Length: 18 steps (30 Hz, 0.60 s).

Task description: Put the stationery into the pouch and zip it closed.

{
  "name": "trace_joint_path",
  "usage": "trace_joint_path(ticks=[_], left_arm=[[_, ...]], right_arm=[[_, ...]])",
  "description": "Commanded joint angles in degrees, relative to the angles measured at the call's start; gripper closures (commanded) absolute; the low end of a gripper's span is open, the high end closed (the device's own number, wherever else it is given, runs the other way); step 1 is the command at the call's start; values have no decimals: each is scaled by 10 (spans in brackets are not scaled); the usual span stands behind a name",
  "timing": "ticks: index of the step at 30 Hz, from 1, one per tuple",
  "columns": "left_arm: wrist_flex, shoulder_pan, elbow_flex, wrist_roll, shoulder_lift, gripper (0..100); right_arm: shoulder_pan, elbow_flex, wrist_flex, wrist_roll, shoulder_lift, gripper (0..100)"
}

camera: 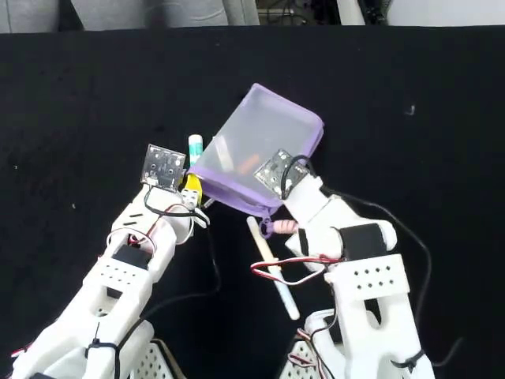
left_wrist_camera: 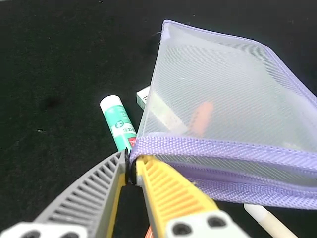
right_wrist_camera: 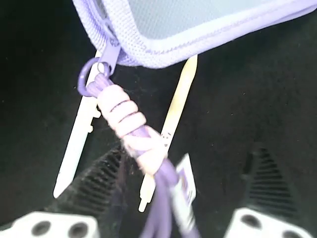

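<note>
The purple mesh pouch (camera: 260, 146) lies at the table's middle, with an orange item (left_wrist_camera: 202, 118) and a white item (left_wrist_camera: 161, 106) beneath it. My left gripper (left_wrist_camera: 131, 166) is shut on the pouch's (left_wrist_camera: 223, 89) purple corner edge (camera: 192, 188). A green glue stick (left_wrist_camera: 118, 126) lies beside that corner (camera: 195, 144). My right gripper (right_wrist_camera: 188, 158) is open at the pouch's other corner (camera: 274, 221). The zip's pink and purple pull cord (right_wrist_camera: 131, 129) hangs between its fingers. A white pen (right_wrist_camera: 79, 139) and a cream pen (right_wrist_camera: 173, 119) lie under the pouch's edge.
The black table (camera: 426, 95) stretches wide on all sides of the pouch. The white pen (camera: 272, 268) lies between the two arms, near the front. Its tip (left_wrist_camera: 267, 220) also pokes out below the pouch's zip edge.
</note>
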Motion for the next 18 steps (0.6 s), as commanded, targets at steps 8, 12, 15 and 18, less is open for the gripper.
trace_joint_path(ticks=[8,12,15,18], left_arm=[[-10,-3,-29,0,-3,971],[-10,-3,-29,0,-3,971],[-10,-3,-29,0,-3,971],[-10,-3,-29,0,-3,971]], right_arm=[[-111,45,-27,-7,6,620],[-109,80,-93,-24,6,620],[-109,117,-147,-23,6,620],[-109,138,-185,-23,6,620]])
